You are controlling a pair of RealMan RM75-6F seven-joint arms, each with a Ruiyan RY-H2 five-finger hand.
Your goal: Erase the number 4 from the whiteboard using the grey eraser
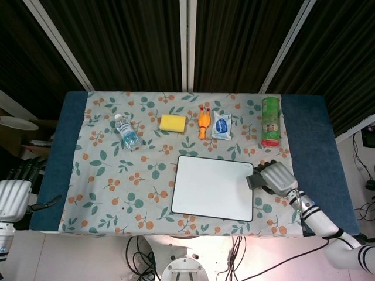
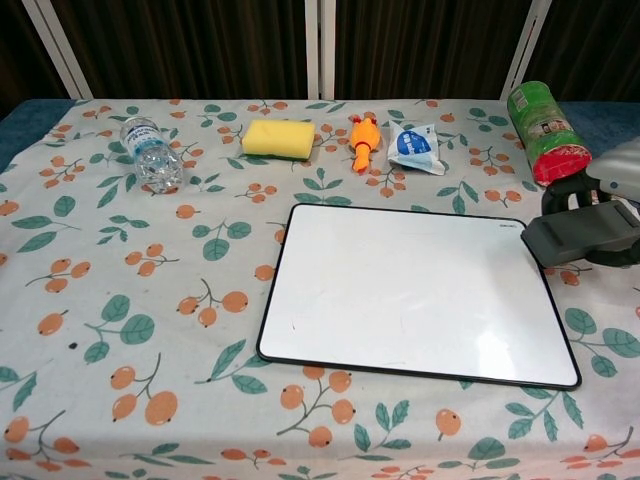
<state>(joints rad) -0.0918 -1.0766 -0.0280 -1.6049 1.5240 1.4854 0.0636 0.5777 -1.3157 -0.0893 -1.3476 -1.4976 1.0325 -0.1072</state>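
**Eraser held off the board's right edge, surface showing no mark**

The right hand point(image 2: 610, 205) is gripping the grey eraser point(image 2: 578, 235), its dark fingers point(image 2: 568, 193) curling over the top and back of the block; the head view shows the same hold. The eraser is sitting just past the right edge of the whiteboard point(image 2: 400, 290), near the board's upper right corner, above the patterned tablecloth point(image 2: 120, 300). The board is lying flat and is looking blank in both views; no 4 is showing on it, so the wiping seems done.

The eraser is looking like a light, rigid block with a softer wiping face, best taken across its long sides from above, as the hand is doing. The board is thin, stiff and smooth, and could slide on the cloth under a sideways push.

The left hand point(image 1: 14, 190) is hanging off the table's left end, holding nothing, its fingers loosely apart.

Containers: a water bottle point(image 2: 150, 152) is lying on its side, mostly empty as far as I can tell, and a green canister point(image 2: 545, 120) is lying closed, contents hidden. A yellow sponge point(image 2: 278, 138), an orange toy point(image 2: 362, 142) and a small packet point(image 2: 415, 147) are lying along the far side.
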